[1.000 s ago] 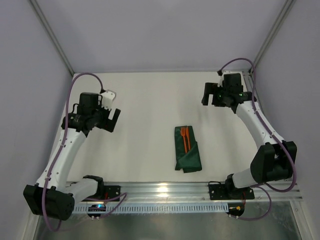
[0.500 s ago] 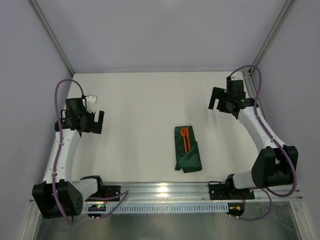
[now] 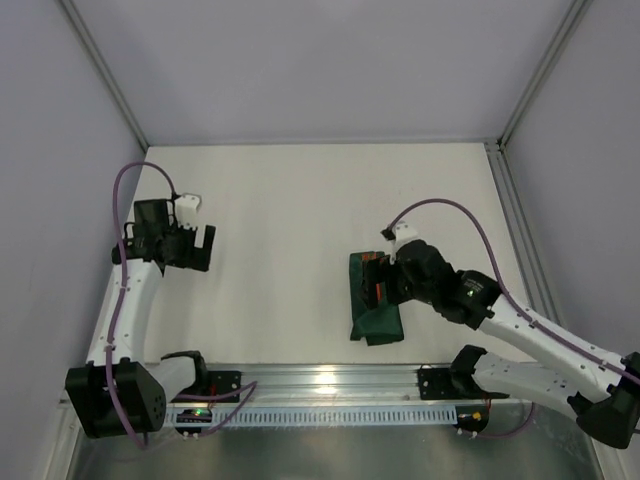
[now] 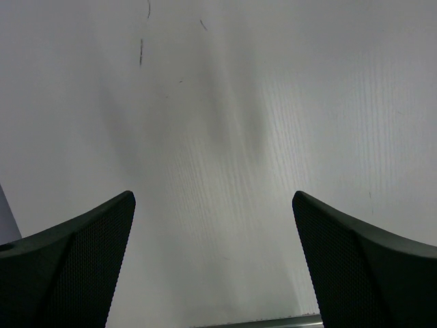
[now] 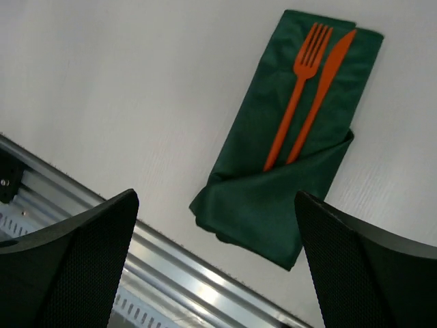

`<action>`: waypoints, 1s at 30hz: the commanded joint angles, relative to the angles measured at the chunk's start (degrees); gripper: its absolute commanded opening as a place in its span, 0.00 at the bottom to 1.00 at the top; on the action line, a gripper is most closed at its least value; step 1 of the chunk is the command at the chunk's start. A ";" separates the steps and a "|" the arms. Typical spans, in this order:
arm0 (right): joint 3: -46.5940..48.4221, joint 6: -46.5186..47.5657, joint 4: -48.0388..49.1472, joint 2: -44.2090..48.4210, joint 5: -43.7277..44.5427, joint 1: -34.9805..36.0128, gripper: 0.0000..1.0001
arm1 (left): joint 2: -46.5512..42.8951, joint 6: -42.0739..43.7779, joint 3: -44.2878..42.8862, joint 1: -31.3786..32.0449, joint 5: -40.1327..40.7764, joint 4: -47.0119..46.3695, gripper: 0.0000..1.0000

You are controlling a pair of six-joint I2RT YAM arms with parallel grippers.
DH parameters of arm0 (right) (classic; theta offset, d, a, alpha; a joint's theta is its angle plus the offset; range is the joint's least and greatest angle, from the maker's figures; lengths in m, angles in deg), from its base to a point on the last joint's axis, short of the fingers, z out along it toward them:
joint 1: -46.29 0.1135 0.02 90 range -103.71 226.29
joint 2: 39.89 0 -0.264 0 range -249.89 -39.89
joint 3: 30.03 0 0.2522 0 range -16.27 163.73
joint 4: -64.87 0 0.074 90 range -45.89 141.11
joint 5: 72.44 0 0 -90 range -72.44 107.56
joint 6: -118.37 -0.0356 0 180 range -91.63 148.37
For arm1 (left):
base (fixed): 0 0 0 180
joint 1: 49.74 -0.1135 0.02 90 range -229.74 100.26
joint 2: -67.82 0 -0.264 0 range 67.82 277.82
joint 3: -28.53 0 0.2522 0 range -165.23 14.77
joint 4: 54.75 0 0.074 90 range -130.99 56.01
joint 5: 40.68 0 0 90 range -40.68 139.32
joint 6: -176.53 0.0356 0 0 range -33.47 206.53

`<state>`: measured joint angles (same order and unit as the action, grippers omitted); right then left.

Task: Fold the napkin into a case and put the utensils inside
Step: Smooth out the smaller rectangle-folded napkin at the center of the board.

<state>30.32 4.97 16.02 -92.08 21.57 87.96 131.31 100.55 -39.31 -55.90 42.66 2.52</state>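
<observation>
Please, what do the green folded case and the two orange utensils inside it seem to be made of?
The green case looks like cloth with a matte finish: it shows soft folds and wrinkles and has no shine. The fork and the knife look like thin moulded plastic. They are smooth, evenly bright orange and have crisp edges. Whether they are glossy is hard to tell.

High rear overview, close downward wrist views, shared case (image 5: 263, 205)
</observation>
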 commanded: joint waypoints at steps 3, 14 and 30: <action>-0.10 -15.68 -8.58 -8.85 14.86 19.30 1.00 | -1.26 0.48 -0.41 -0.26 -4.86 -0.97 0.99; 2.90 -24.85 -10.09 -24.72 23.14 29.79 0.80 | -1.96 1.62 -0.32 -0.26 -7.41 -0.44 0.99; 4.92 -24.24 -10.17 -34.64 26.48 29.78 0.72 | -1.43 2.59 -0.41 -0.26 -9.87 0.09 0.99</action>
<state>34.89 -17.56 5.83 -126.26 45.70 117.54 130.54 102.21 -39.31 -55.90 34.62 2.61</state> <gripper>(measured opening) 0.736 0.991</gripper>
